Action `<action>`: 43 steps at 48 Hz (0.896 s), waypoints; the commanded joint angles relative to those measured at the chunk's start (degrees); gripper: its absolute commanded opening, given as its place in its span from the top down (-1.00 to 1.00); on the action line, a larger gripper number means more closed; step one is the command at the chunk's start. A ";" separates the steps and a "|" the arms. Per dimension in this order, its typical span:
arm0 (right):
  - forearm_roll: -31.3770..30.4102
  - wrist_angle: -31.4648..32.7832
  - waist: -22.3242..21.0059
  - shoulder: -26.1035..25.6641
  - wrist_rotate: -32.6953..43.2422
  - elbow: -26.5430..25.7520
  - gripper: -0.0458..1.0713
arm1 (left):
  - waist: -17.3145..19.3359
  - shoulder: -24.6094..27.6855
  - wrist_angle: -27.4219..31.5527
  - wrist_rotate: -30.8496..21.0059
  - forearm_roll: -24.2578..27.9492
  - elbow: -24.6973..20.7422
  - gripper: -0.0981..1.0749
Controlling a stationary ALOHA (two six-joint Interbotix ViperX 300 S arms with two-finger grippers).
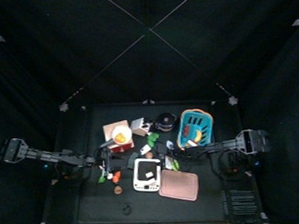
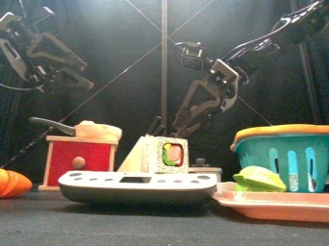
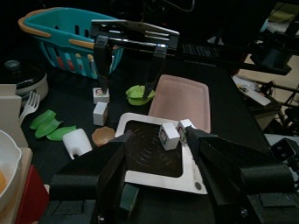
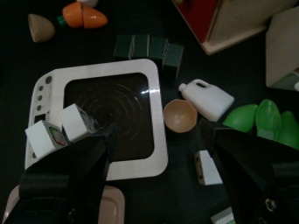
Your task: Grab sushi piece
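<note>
The sushi piece (image 4: 61, 124) is a small white-sided roll with a dark wrap. It sits on the white scale (image 4: 103, 80), at the edge of its dark round plate.

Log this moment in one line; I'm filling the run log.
right gripper: open, above scale | sushi piece: on scale, ungrasped | left gripper: open

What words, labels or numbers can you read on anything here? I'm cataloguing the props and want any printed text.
None can be read.
The white scale has small buttons along one edge; any marks on them are too small to tell.
The white bottle, teal basket, pink tray and red block show no lettering.
The sushi piece on the scale is plain.
</note>
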 commanded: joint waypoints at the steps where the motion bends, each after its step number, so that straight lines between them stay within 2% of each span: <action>1: -2.37 -1.05 0.97 -2.72 0.00 -0.70 -0.92 | -0.44 0.79 -0.18 0.00 -0.35 -1.93 -0.66; 7: -4.75 -0.62 1.23 -3.08 0.88 0.18 -0.92 | -1.67 4.31 0.35 0.26 0.18 -4.66 -0.66; 17: -3.16 -2.90 0.62 -2.64 0.70 1.23 -0.92 | -2.90 13.45 2.99 0.09 0.00 -11.51 -0.67; 22: -3.16 -2.81 0.62 -2.55 0.79 1.93 -0.92 | -3.52 18.72 4.75 0.09 -4.04 -15.64 -0.67; 27: -2.64 -2.81 0.62 -3.52 0.97 2.90 -0.92 | -4.39 21.88 7.29 0.53 -8.09 -18.81 -0.66; 37: -0.88 -2.81 0.79 -5.98 0.97 5.10 -0.92 | -5.36 25.66 11.43 0.97 -14.77 -21.01 -0.66; 43: 0.35 -2.72 0.70 -7.03 0.97 5.98 -0.92 | -4.83 27.33 16.79 1.05 -15.21 -22.94 -0.66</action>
